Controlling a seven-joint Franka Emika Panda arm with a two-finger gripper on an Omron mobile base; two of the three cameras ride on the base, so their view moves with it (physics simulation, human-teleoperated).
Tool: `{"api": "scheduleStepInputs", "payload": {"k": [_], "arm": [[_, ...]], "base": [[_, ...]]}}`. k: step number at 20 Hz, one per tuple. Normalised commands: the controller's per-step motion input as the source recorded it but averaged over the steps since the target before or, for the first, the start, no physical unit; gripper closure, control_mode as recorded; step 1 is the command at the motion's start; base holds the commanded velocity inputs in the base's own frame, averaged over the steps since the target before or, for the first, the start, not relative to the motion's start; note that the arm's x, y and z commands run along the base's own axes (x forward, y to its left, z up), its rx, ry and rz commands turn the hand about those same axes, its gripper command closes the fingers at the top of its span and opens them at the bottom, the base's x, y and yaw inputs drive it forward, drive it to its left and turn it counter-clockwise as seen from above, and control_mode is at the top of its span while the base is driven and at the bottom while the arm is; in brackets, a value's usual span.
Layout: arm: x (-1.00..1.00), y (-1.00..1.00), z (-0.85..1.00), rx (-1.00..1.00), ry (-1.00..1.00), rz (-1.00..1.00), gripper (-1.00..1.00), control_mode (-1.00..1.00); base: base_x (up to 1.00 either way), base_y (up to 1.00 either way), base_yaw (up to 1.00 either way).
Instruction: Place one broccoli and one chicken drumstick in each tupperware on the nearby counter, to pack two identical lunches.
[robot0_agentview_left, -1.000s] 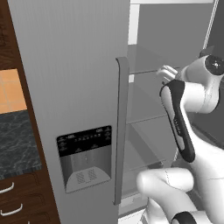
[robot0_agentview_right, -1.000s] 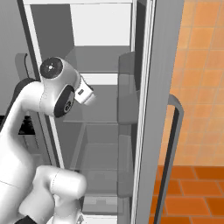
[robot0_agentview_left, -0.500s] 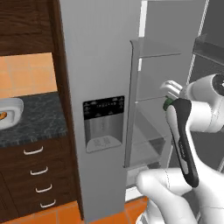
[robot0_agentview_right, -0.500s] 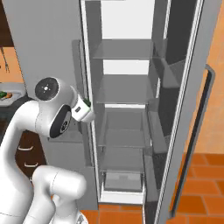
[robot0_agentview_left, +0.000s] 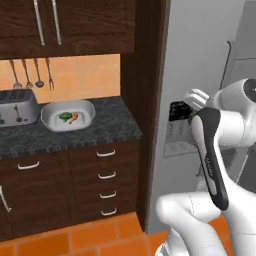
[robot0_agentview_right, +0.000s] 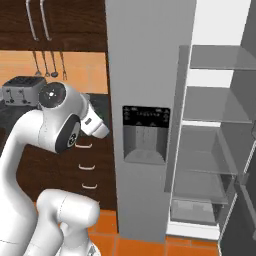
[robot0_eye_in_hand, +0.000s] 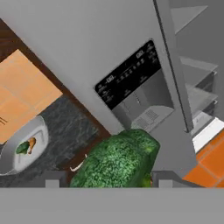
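Observation:
In the hand view my gripper (robot0_eye_in_hand: 107, 179) is shut on a green broccoli (robot0_eye_in_hand: 118, 159), which bulges up between the two dark fingertips (robot0_eye_in_hand: 52, 178). In the left base view a sliver of that green shows at the hand (robot0_agentview_left: 192, 114), which is raised in front of the fridge. A white-grey tupperware (robot0_agentview_left: 87, 107) sits on the dark speckled counter (robot0_agentview_left: 107, 130), well to the left of the hand. It holds a broccoli (robot0_agentview_left: 65, 117) and an orange chicken drumstick (robot0_agentview_left: 74, 118). The same tupperware (robot0_eye_in_hand: 41, 127) appears at the lower left of the hand view.
A silver toaster (robot0_agentview_left: 17, 107) stands left of the dish, also visible as the toaster (robot0_agentview_right: 22, 90). The tall grey fridge (robot0_agentview_right: 145, 75) with its dispenser panel (robot0_agentview_right: 146, 135) is right of the counter. Its open compartment with shelves (robot0_agentview_right: 215, 125) lies further right. Drawers (robot0_agentview_left: 105, 175) sit under the counter.
The whole picture has swung from the open fridge leftward as the base turned, bringing the counter, toaster and tupperware into sight. The grip on the broccoli is unchanged.

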Motion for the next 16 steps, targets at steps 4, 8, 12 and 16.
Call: {"api": "scheduleStepInputs", "payload": {"k": [4,8,12,16], "arm": [[0.0,0.0,0.0,0.0,0.0,0.0,1.0,1.0],[0.0,0.0,0.0,0.0,0.0,0.0,1.0,1.0],[0.0,0.0,0.0,0.0,0.0,0.0,1.0,1.0],[0.0,0.0,0.0,0.0,0.0,0.0,1.0,1.0]], "base": [[0.21,1.0,0.1],[0.38,1.0,0.08],[0.6,1.0,0.06],[0.77,1.0,0.03]]}}
